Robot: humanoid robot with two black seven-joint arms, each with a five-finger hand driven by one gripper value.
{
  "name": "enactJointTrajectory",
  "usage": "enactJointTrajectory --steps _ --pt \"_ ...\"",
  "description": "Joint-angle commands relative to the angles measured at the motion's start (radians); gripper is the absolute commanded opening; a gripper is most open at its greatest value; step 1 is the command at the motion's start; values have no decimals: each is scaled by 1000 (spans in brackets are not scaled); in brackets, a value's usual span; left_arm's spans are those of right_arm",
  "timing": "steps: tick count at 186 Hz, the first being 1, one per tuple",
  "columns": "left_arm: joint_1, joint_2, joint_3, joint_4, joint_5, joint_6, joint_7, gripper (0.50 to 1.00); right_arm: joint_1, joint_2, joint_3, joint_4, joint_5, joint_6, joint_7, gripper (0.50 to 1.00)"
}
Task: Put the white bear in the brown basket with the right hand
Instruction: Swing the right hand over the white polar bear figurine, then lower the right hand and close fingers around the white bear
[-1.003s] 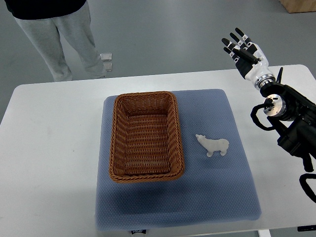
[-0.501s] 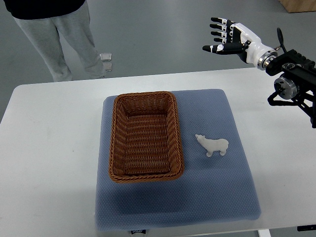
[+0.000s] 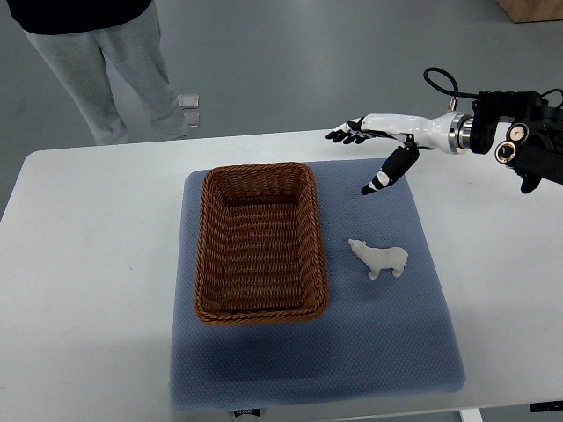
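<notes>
White desk (image 3: 88,264) on grey floor, blue mat (image 3: 387,343) laid across the middle; brown basket (image 3: 259,242) on the mat's left half, nothing visible inside; white bear (image 3: 380,258) upright on the mat just right of the basket, apart from its rim. Right robot hand (image 3: 374,149) above the mat's far edge, fingers extended, thumb angled down, holding nothing; well short of the bear. Judged progress: none of the placement done; reach, grasp, transfer and release all outstanding. Left arm out of view; right forearm cut off at the picture's edge; person (image 3: 97,61) beyond the desk visible only from the waist down.
</notes>
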Motion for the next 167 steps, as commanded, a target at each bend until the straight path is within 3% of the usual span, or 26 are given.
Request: enactJointTrajectory --steps 1,16,56,95,167 --pt "0 0 0 0 0 0 -1 1000 37 -37 -44 55 -23 34 -3 924" --pt "0 0 0 0 0 0 -1 1000 55 -64 -67 90 -23 57 -32 921" --pt "0 0 0 0 0 0 -1 1000 60 -121 -87 176 -20 55 -182 909" --pt "0 0 0 0 0 0 -1 1000 51 -179 -107 292 -21 62 -187 907" --pt "0 0 0 0 0 1 -1 1000 -26 -136 -103 302 -24 22 -185 901"
